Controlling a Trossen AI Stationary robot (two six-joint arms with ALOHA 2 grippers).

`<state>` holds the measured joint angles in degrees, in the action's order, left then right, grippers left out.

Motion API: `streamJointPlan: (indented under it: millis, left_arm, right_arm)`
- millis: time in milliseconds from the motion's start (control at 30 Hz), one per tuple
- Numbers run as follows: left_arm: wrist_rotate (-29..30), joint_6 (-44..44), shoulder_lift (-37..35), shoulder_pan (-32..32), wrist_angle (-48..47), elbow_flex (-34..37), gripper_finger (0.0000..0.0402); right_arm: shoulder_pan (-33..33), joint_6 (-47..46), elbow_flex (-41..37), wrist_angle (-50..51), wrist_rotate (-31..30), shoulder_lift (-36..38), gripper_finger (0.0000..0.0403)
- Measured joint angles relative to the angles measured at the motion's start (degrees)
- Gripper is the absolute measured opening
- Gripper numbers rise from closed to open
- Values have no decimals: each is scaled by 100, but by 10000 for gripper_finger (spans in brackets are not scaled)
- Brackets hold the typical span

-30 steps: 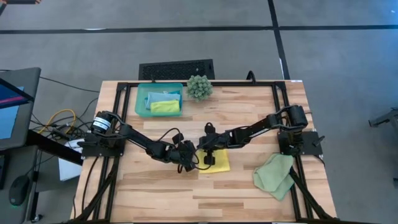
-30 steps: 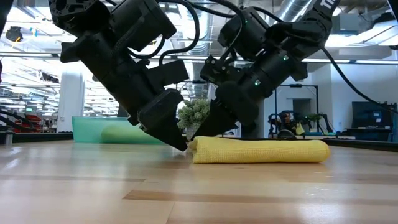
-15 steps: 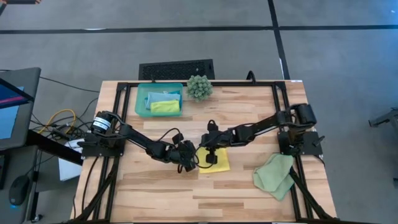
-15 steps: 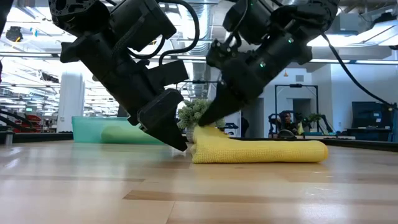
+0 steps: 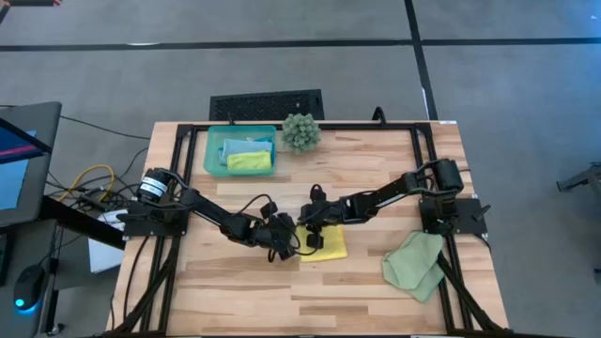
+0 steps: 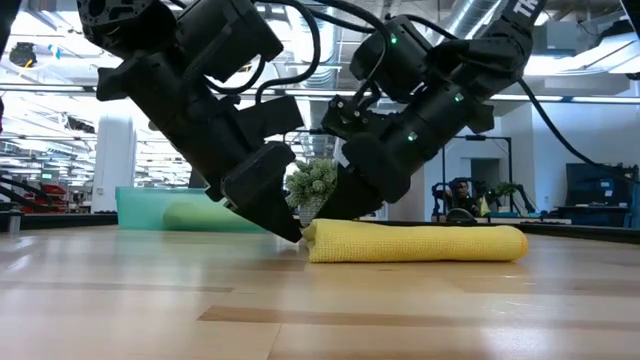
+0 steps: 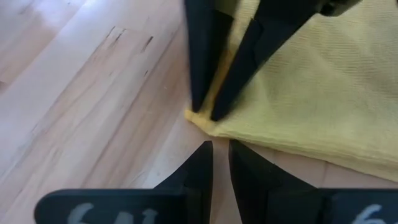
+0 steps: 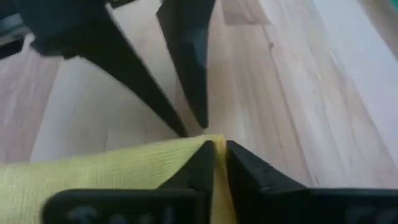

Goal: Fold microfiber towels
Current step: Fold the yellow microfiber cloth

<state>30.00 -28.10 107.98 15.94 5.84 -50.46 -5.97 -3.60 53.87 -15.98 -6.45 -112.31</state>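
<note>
A folded yellow towel (image 5: pixel 329 244) lies flat on the table's middle; in the low view it shows as a thick roll (image 6: pixel 420 243). My right gripper (image 5: pixel 309 232) slants down onto its left far corner, opening around it. My left gripper (image 5: pixel 295 247) points down at the table just left of that corner (image 7: pixel 198 117). Its fingers (image 7: pixel 219 144) stand open by a narrow slit with nothing between them. Whether it touches the towel, I cannot tell. A pale sage green towel (image 5: pixel 414 264) lies crumpled at the near right. My right gripper has the yellow towel's left far corner (image 8: pixel 217 143) between its two opening fingers. The fingers slant down from the table's right side. The towel lies folded on the table, and that corner rests low on it.
A teal tray (image 5: pixel 215 150) at the far left holds a light blue towel (image 5: pixel 246 145) and a lime green towel (image 5: pixel 250 161). A spiky green plant (image 5: pixel 300 131) stands beside it. Bare wood lies along the near edge (image 5: pixel 282 300).
My right gripper rose with the yellow towel's corner, pulling it up into a peak, then came back down. The corner lies low again, as it did a second ago. The rest of the towel stayed put.
</note>
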Motion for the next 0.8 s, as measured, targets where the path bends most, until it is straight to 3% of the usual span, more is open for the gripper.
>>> streamJointPlan:
  millis: [67,233,433,600,800]
  left_arm:
    - [0,-1,-10,45,8,0,45]
    - [191,-125,-34,203,-1,-160,45]
    - [421,150,-37,260,25,-484,45]
    - [682,589,-2,111,266,-538,45]
    - [511,940,332,-352,346,-548,45]
  right_arm:
    - [41,-7,9,37,-83,26,90]
    - [206,-190,0,1193,-197,583,139]
    - [65,-423,-587,2037,-434,1639,139]
    - [-247,-1254,-1693,1451,-415,2444,110]
    - [-329,-1912,-2653,113,-475,2276,76]
